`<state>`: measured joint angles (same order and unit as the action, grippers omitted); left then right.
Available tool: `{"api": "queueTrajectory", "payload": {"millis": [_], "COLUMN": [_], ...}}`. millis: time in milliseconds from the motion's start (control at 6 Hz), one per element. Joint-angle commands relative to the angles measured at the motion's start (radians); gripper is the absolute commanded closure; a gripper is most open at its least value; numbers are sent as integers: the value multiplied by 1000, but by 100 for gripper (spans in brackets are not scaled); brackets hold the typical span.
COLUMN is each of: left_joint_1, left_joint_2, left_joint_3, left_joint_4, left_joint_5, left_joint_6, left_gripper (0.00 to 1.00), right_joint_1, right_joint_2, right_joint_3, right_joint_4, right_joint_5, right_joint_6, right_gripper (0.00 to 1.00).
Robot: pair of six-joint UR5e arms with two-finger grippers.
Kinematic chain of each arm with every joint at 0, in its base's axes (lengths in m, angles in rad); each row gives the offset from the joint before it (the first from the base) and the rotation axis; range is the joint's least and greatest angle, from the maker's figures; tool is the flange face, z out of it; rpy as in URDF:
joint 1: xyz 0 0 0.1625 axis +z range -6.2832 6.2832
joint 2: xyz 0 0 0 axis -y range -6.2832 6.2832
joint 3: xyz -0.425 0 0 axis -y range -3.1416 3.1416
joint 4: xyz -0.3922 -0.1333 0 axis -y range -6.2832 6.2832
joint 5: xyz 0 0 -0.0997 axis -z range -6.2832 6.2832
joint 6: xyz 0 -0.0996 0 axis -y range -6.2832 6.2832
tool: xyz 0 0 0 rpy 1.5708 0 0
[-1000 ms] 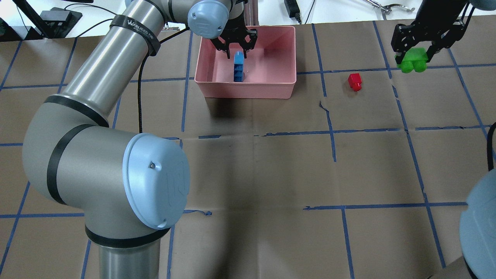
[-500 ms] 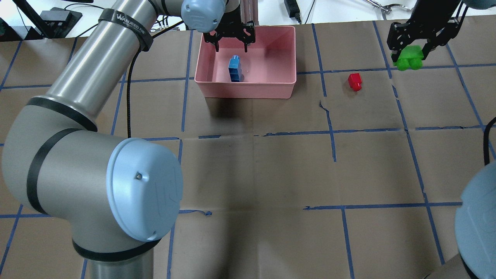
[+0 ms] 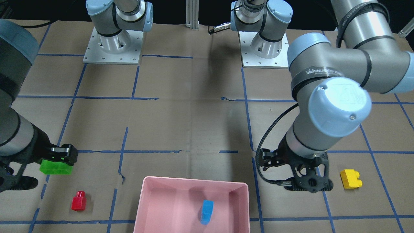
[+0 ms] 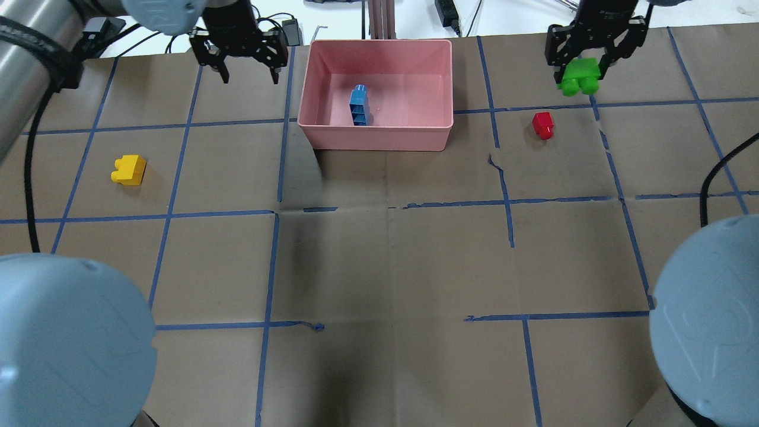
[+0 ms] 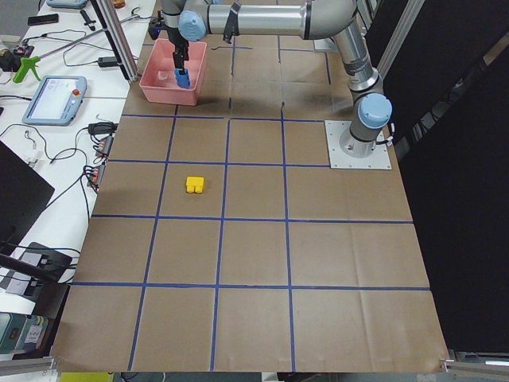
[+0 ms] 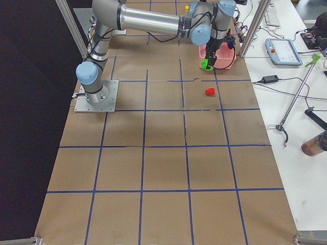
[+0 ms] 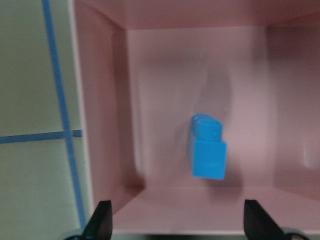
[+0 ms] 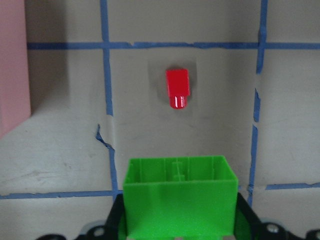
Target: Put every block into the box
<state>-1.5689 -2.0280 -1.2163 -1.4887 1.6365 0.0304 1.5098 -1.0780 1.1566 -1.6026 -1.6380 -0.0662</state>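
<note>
Table [image 4: 385, 267]: brown paper with a blue tape grid. Working outward from the robot base:

- Yellow block [image 4: 129, 170]: lies on the table on the left side, well apart from the box. Its studs point left, away from the box.
- Red block [image 4: 542, 125]: lies on its side on the table right of the box, near it but not touching. Its stud points back toward the robot.
- Box [image 4: 373, 139]: sits flat at the far centre of the table. The blue block [image 4: 359, 105] is inside, standing on end a bit left of centre, clear of the walls. It's the only block in the box.
- Left gripper [image 4: 250, 72]: outside the box, just beside its left wall, on the yellow block's side, pointing down. Fingers are spread wide with nothing between them. The left wrist view shows the same wide gap, and it looks into the box at the blue block.
- Right gripper [image 4: 581, 70]: right of the box, just beyond the red block. It's clamped on the green block [image 4: 578, 86], one finger on each opposite side. In the right wrist view the block fills the gap between the fingers, with the red block on the table ahead of it, apart. Can't tell whether the green block is clear of the table.

That's one block in the box, two loose on the table, and one in the grip.
</note>
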Motion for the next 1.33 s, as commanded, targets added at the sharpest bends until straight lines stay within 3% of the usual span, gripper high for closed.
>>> {"api": "queueTrajectory", "payload": {"millis": [0, 333, 500, 667, 833, 1000, 1167], "left_joint_1": [82, 235, 300, 341, 384, 409, 417], "left_joint_2": [139, 138, 126, 121, 82, 54, 17], "left_joint_3": [-184, -192, -187, -206, -192, -190, -180], "left_joint_4": [10, 15, 24, 81, 103, 140, 149], "left_joint_5": [2, 36, 33, 32, 31, 31, 34], "left_joint_6": [75, 255, 300, 302, 302, 301, 292], "left_gripper": [8, 8, 8, 8, 8, 6, 2], "right_joint_1": [145, 248, 260, 270, 277, 277, 277], "right_joint_2": [151, 283, 326, 355, 362, 369, 365], "right_joint_3": [-181, -283, -290, -290, -288, -281, -272], "right_joint_4": [-8, -45, -116, -163, -233, -316, -312], "right_joint_5": [-2, 41, 108, 116, 116, 118, 118], "right_joint_6": [147, 309, 348, 374, 368, 374, 376], "right_gripper": [60, 60, 60, 56, 12, 1, 0]}}
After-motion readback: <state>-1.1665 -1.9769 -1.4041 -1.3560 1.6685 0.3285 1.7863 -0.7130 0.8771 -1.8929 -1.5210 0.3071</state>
